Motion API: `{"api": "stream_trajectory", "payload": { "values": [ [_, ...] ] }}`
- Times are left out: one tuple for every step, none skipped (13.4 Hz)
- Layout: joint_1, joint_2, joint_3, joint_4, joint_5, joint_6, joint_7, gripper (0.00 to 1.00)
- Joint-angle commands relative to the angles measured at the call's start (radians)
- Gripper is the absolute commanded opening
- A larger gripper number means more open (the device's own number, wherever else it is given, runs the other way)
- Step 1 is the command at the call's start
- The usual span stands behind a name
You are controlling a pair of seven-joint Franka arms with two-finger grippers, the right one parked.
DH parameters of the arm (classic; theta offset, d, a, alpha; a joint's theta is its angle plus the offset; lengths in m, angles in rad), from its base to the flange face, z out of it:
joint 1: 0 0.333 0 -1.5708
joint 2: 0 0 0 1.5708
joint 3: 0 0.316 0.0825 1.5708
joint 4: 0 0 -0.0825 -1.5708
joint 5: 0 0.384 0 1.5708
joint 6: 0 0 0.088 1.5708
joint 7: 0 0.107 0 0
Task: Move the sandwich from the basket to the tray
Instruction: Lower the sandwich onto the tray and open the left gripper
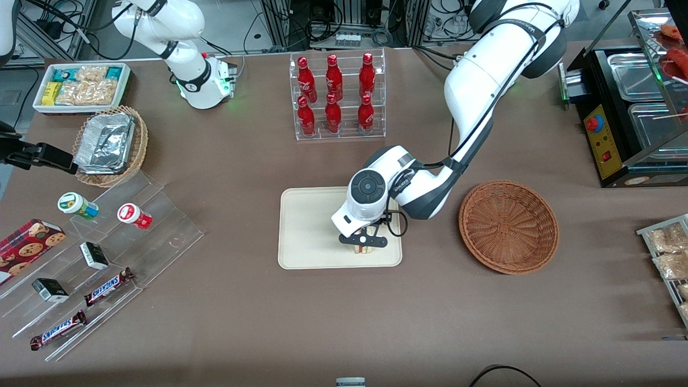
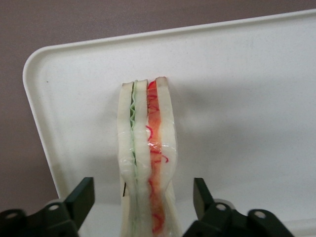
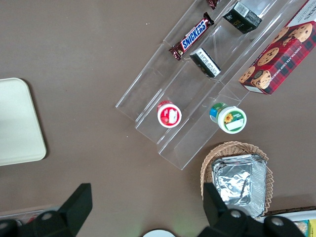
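Note:
The sandwich (image 1: pixel 363 249) (image 2: pixel 145 143) stands on its edge on the cream tray (image 1: pixel 306 231) (image 2: pixel 237 94), near the tray's corner closest to the front camera and to the basket. Its red and green filling layers show along the cut edge. My left gripper (image 1: pixel 363 241) (image 2: pixel 142 196) hangs just above it, open, one finger (image 2: pixel 81 195) on each side with a gap to the bread. The reddish-brown wicker basket (image 1: pixel 508 226) sits beside the tray, toward the working arm's end, with nothing in it.
A clear rack of red bottles (image 1: pixel 336 97) stands farther from the front camera than the tray. Toward the parked arm's end are a stepped acrylic shelf with snacks (image 1: pixel 102 252), a tan basket of foil containers (image 1: pixel 110 145) and a white snack bin (image 1: pixel 80 86). A black appliance (image 1: pixel 629 107) sits at the working arm's end.

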Motion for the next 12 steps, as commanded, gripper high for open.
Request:
{"api": "stream_trajectory", "payload": {
  "values": [
    [-0.017,-0.004,0.011,0.034,0.017,-0.016,-0.026,1.00],
    [-0.015,-0.016,0.011,0.032,0.015,-0.021,-0.029,1.00],
    [-0.011,-0.030,0.011,0.032,0.014,-0.027,-0.041,1.00],
    [-0.002,-0.049,0.011,0.029,0.009,-0.042,-0.044,1.00],
    [0.020,-0.065,0.011,0.025,0.005,-0.070,-0.043,1.00],
    [0.047,-0.073,0.009,0.025,0.003,-0.097,-0.041,1.00],
    [0.060,-0.091,0.008,0.022,0.002,-0.113,-0.046,1.00],
    [0.067,-0.107,0.011,0.020,0.002,-0.122,-0.041,1.00],
    [0.098,-0.124,0.011,0.020,0.002,-0.147,-0.031,1.00],
    [0.138,-0.135,0.003,0.019,0.000,-0.179,-0.022,1.00],
    [0.178,-0.147,-0.004,0.017,-0.002,-0.203,0.007,1.00],
    [0.214,-0.170,-0.009,0.002,-0.029,-0.222,0.052,1.00]
  ]
}}
